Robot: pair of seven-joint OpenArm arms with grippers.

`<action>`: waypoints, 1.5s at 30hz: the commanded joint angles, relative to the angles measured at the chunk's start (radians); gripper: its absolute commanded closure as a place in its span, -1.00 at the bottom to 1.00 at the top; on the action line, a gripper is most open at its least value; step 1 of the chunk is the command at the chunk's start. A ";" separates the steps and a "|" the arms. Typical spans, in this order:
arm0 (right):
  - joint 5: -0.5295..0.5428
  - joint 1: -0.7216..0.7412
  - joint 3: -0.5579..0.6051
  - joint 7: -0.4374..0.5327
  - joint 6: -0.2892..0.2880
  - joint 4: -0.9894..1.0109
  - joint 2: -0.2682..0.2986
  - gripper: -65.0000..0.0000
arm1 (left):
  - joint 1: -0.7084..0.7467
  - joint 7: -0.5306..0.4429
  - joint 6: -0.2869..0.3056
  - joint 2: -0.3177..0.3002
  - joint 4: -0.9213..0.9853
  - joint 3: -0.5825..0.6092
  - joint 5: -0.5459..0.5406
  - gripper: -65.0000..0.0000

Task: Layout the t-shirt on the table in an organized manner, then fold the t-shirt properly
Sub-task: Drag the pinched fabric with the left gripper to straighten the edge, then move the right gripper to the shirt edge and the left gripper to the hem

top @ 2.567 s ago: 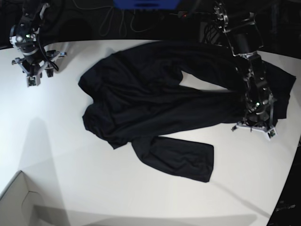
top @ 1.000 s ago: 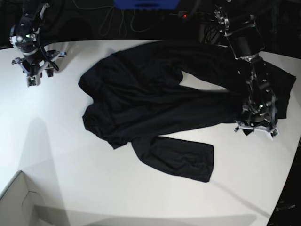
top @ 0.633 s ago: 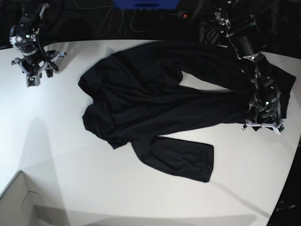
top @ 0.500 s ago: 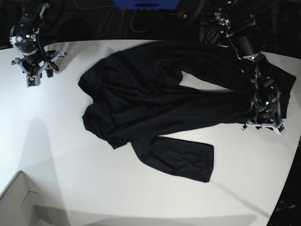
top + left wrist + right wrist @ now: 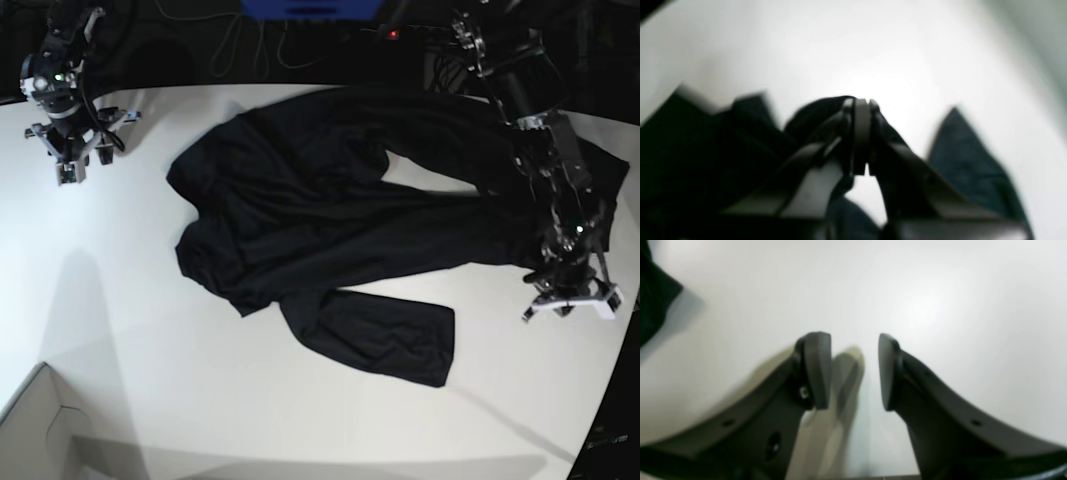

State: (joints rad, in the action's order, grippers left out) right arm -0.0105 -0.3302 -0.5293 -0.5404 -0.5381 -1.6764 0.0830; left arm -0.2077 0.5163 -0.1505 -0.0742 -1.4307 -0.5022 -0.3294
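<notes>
The black t-shirt (image 5: 330, 220) lies crumpled across the middle of the white table (image 5: 200, 380), one sleeve spread toward the front. At its right end my left gripper (image 5: 572, 305) stands raised over the table. In the left wrist view that gripper (image 5: 861, 110) is shut, with a fold of the t-shirt (image 5: 813, 116) bunched at its tips. My right gripper (image 5: 72, 172) hangs at the far left, apart from the cloth. Its jaws (image 5: 855, 370) stand open over bare table (image 5: 940, 290), with a corner of the t-shirt (image 5: 653, 300) at the view's left edge.
A white box corner (image 5: 30, 430) sits at the front left. Dark cables (image 5: 250, 40) and a blue object (image 5: 310, 8) lie beyond the curved far edge. The table's right edge runs close to the left gripper.
My left gripper has risen and slid toward the front right, away from the bulk of the shirt. The right arm has not moved.
</notes>
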 commanded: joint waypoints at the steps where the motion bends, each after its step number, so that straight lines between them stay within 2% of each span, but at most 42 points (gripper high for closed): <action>1: 0.011 0.001 -0.004 0.018 0.000 -0.015 0.013 0.28 | -0.025 -0.017 0.005 -0.005 -0.032 0.010 -0.001 0.99; 8: 0.010 -0.005 -0.008 0.018 0.000 -0.015 0.016 0.28 | -0.123 -0.017 0.007 -0.008 -0.022 0.038 -0.010 0.99; 11: 0.010 -0.007 -0.008 0.018 0.000 -0.015 0.018 0.28 | -0.175 -0.017 0.007 -0.049 -0.018 0.112 -0.010 0.99; 15: 0.010 -0.008 -0.010 0.018 0.000 -0.015 0.031 0.28 | -0.256 -0.017 0.007 -0.069 -0.014 0.164 -0.010 0.99; 19: 0.010 -0.010 -0.019 0.018 0.000 -0.015 0.036 0.28 | -0.335 -0.026 0.007 -0.100 0.063 0.164 -0.012 0.99; 22: 0.010 -0.007 -0.076 0.018 0.000 -0.015 0.033 0.28 | -0.382 -0.029 0.009 -0.125 0.155 0.159 -0.012 0.99; 23: 0.010 -0.005 -0.088 0.018 0.000 -0.015 0.033 0.28 | -0.396 -0.031 0.015 -0.131 0.184 0.156 -0.012 0.99; 25: 0.010 -0.004 -0.108 0.018 0.000 -0.015 0.033 0.28 | -0.414 -0.035 0.071 -0.138 0.253 0.155 -0.012 0.99; 28: 0.010 0.000 -0.128 0.018 0.000 -0.015 0.033 0.28 | -0.425 -0.130 0.128 -0.149 0.368 0.155 -0.007 1.00; 31: 0.010 -0.004 -0.142 0.018 0.000 -0.015 0.033 0.28 | -0.439 -0.239 0.130 -0.175 0.486 0.155 -0.010 1.00; 35: 0.010 -0.005 -0.142 0.018 0.000 -0.015 0.033 0.28 | -0.464 -0.331 0.131 -0.229 0.631 0.153 -0.014 1.00; 40: 0.010 0.036 -0.137 0.018 0.000 -0.024 0.037 0.27 | -0.451 -0.350 0.139 -0.275 0.651 0.155 -0.090 1.00; 45: 0.010 0.153 -0.125 0.018 -0.003 -0.018 0.037 0.27 | -0.387 -0.350 0.139 -0.278 0.649 0.156 -0.113 1.00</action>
State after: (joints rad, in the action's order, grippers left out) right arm -0.0097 -0.1833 -0.6514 -0.5480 -0.5430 -1.6772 0.1043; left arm -0.5606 0.1928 -0.0170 -0.3332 -0.7647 -0.3443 -0.4389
